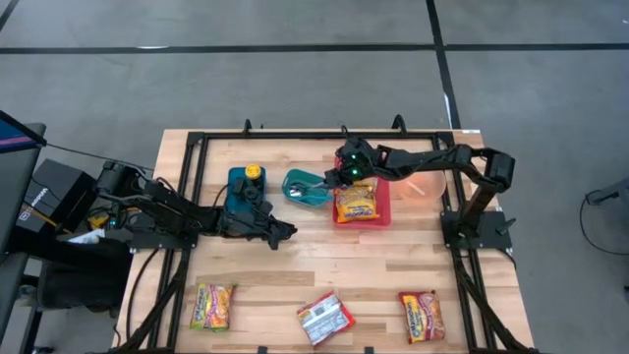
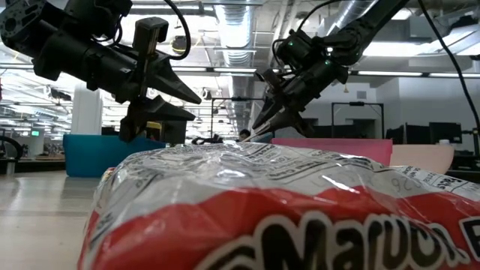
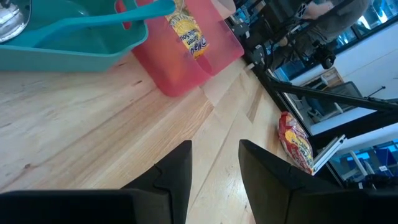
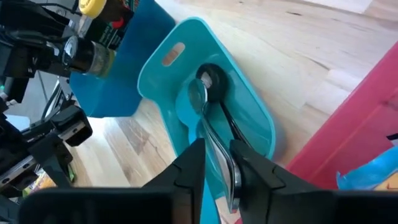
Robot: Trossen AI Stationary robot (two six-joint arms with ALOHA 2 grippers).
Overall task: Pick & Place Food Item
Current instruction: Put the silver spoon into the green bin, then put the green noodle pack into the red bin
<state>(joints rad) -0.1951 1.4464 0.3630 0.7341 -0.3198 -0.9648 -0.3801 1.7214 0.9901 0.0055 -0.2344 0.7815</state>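
Observation:
A yellow noodle packet [image 1: 356, 204] lies in the red bin [image 1: 381, 205] at the table's middle. Just left of the bin stands a teal tray [image 4: 249, 106] holding a silver spoon [image 4: 208, 121] and a black utensil [image 4: 214, 81]. My right gripper [image 4: 219, 171] hangs over the tray's near end, pointing down at a slant. It is slightly open, with the spoon's handle end [image 4: 232, 186] in the gap. My left gripper [image 3: 214, 168] hovers open over bare wood near the table's middle [image 1: 288, 233], with nothing between its fingers. My right gripper has its fingers on either side of the silver spoon's handle end [image 4: 232, 186], coming from above at a slant and lying along the handle. I cannot tell whether they touch it. The spoon's bowl [image 4: 198, 94] rests in the tray.
A blue bin [image 1: 244, 192] with a yellow-capped bottle [image 1: 253, 173] stands left of the tray. A pale bowl [image 1: 425, 184] sits right of the red bin. Three noodle packets [image 1: 212, 305] [image 1: 325, 318] [image 1: 421, 315] lie along the near edge. A black frame [image 1: 197, 147] rings the table.

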